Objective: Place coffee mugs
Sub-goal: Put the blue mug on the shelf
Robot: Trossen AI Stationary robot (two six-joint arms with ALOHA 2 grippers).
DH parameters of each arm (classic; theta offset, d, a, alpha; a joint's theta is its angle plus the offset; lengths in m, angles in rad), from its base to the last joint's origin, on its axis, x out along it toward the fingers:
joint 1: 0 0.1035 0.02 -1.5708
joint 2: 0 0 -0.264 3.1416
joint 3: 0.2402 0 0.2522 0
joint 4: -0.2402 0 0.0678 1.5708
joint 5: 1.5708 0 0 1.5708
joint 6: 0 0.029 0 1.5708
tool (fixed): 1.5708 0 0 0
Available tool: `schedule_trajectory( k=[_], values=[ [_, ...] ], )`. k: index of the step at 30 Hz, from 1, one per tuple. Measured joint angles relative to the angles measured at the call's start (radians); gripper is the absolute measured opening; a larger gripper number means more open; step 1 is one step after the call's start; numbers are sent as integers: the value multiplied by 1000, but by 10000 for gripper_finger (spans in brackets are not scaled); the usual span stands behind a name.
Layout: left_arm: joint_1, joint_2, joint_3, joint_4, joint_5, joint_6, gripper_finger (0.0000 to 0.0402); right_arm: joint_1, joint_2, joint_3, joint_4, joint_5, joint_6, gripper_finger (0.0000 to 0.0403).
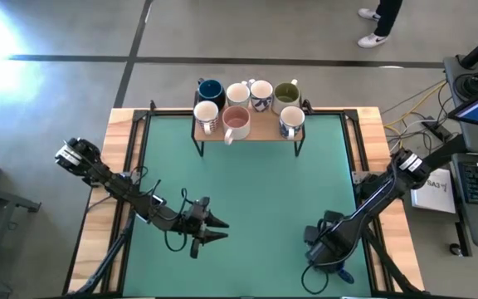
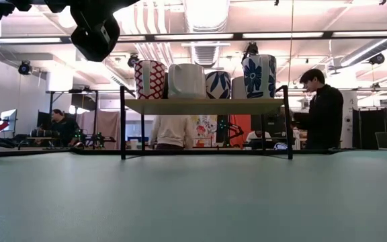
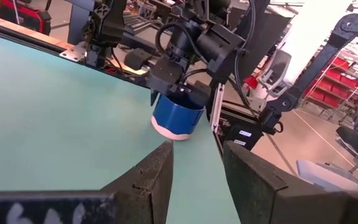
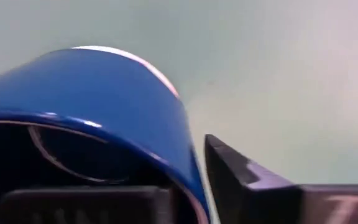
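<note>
The right gripper (image 3: 182, 102) had one dark finger (image 4: 253, 180) outside the wall of a glossy dark blue ceramic mug with a white base (image 3: 178, 117) and the other inside its mouth, the jaws closing on the rim. The mug stood upright on the green table mat (image 1: 247, 178) close to the table's near edge, towards its near right corner, its axis vertical and its mouth up under the gripper; which way its handle pointed could not be told.

The left gripper (image 1: 220, 230) hovered near the table's near edge, left of the middle, well apart from the blue mug, with its two dark fingers (image 3: 151, 180) spread and nothing between them, pointing across at the right gripper.

At the middle of the far edge stood a small wooden shelf on black wire legs (image 1: 260, 129) carrying seven upright mugs in two rows: a second dark blue mug (image 1: 211, 90), two white ones (image 1: 238, 94), an olive-green-lined mug (image 1: 286, 92), a white mug with a red pattern (image 2: 150, 79), a pink-brown-lined mug (image 1: 236, 122) and a white mug with a blue flower pattern (image 2: 259, 76). Open mat lay between the shelf and both grippers.

Beyond the table, a person in dark clothes (image 2: 323, 111) stood in the room
</note>
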Motion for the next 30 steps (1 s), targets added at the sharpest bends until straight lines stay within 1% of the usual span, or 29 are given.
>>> schedule_trajectory(
  k=[2, 4, 10, 17, 26, 30],
  values=[
    [0, 0, 0, 0, 0, 0, 123, -13, -1, 0, 9, -3, -21, 29],
    [0, 0, 0, 0, 0, 0, 123, -29, -1, 6, 7, -2, -42, 18],
    [0, 0, 0, 0, 0, 0, 123, -140, -1, 50, 15, 6, -169, 16],
    [0, 0, 0, 0, 0, 0, 123, -329, -1, 82, 18, 9, -297, 15],
    [0, 0, 0, -3, 0, 16, 123, -577, 2, 103, 76, 14, -446, 14],
    [0, 0, -1, -9, 0, 15, 123, -659, 19, 118, 82, 50, -475, 14]
  ],
)
